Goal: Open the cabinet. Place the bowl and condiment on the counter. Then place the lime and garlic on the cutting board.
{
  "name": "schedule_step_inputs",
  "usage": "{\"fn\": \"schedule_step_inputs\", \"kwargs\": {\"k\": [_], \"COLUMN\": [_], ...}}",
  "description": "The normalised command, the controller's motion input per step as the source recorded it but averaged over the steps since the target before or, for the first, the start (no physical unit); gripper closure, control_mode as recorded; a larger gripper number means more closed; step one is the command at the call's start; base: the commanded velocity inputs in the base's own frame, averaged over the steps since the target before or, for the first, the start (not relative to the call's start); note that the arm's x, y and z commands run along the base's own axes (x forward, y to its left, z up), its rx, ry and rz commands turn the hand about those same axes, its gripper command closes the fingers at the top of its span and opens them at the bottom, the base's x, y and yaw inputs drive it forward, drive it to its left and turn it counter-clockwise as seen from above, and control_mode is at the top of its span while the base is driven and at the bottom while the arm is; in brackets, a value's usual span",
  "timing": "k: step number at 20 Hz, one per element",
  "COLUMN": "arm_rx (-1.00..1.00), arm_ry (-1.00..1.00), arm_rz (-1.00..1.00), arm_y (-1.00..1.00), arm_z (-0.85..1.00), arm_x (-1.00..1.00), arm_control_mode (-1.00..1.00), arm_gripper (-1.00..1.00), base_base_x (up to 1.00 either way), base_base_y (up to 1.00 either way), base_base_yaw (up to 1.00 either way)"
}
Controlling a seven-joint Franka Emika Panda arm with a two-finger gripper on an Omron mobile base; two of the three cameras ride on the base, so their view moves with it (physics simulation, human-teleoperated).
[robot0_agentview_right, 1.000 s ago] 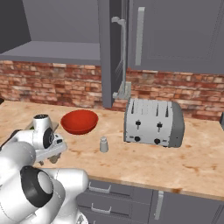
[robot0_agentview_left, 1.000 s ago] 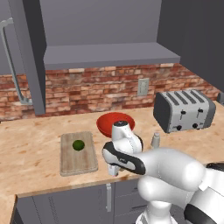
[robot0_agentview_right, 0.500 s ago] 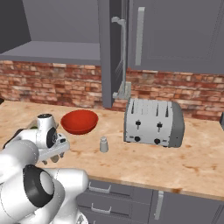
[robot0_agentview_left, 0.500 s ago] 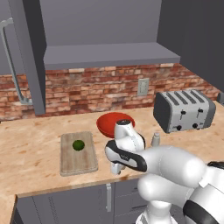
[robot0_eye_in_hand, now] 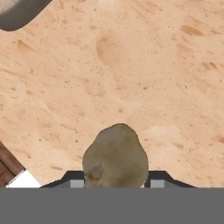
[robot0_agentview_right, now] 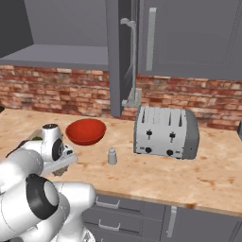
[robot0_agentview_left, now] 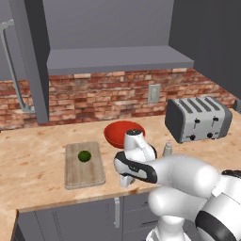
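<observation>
Red brick backsplash [robot0_agentview_left: 94,94] w/ outlet [robot0_agentview_left: 153,93], grey lower drawers [robot0_agentview_right: 127,217].

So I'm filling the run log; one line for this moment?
lime: on cutting board | garlic: between gripper fingers, on counter | bowl: on counter

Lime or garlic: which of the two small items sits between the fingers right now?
The garlic, the dull grey-brown lump between the fingers over bare counter. The dark green lime lies on the cutting board.

light: even, soft | shadows: faint | focus: sharp, hand view perhaps slightly soft
</observation>
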Motion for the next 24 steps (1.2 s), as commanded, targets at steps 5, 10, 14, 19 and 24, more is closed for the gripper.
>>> {"fn": "schedule_step_inputs", "kwargs": {"k": [5,10,14,19,24], "arm_rx": [0.00,0.00,0.00,0.02,0.03], "arm_ry": [-0.01,-0.04,-0.06,-0.04,0.00], "arm_rz": [0.02,0.13,0.30,0.33,0.29], "arm_y": [-0.03,0.37,0.68,0.63,0.41], "arm_z": [0.04,0.46,0.35,0.28,0.17], "arm_x": [0.04,0.00,0.40,0.49,0.06], "arm_control_mode": [-1.00,-1.00,-1.00,-1.00,-1.00], "arm_gripper": [1.00,1.00,1.00,1.00,1.00], "base_base_x": [0.00,0.00,0.00,0.00,0.00], "base_base_y": [0.00,0.00,0.00,0.00,0.00], "base_base_yaw": [0.00,0.00,0.00,0.00,0.00]}}
